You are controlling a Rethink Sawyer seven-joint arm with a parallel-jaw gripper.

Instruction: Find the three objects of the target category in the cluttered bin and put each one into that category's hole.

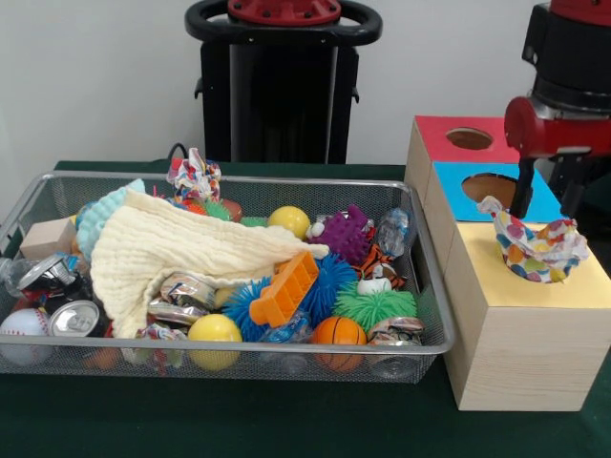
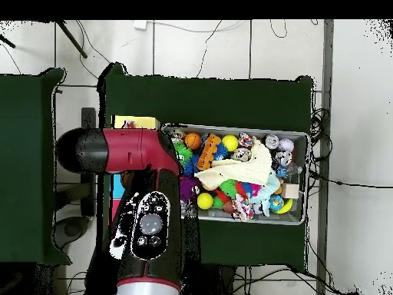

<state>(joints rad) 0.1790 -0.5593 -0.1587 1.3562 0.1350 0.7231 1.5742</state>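
The wire-mesh bin (image 1: 286, 349) stands at the left and also shows in the overhead view (image 2: 307, 177). One printed cloth bundle (image 1: 535, 250) sits in the hole of the yellow-topped box (image 1: 573, 286) and sticks up out of it. My gripper (image 1: 548, 205) hangs just above this bundle, open, with its fingers (image 1: 523, 191) apart and not touching the cloth. A second printed bundle (image 1: 194, 176) rests at the bin's back rim; in the overhead view it (image 2: 244, 207) lies by the bin's near side. In the overhead view my arm (image 2: 146, 223) hides the gripper and most of the boxes.
A blue-topped box (image 1: 458, 181) and a red-topped box (image 1: 434, 134) stand behind the yellow one. In the bin lie a large cream cloth (image 1: 181, 253), spiky balls (image 1: 346, 234), an orange block (image 1: 284, 289), yellow balls (image 1: 214, 329), a small basketball (image 1: 338, 332) and crushed cans (image 1: 52, 277).
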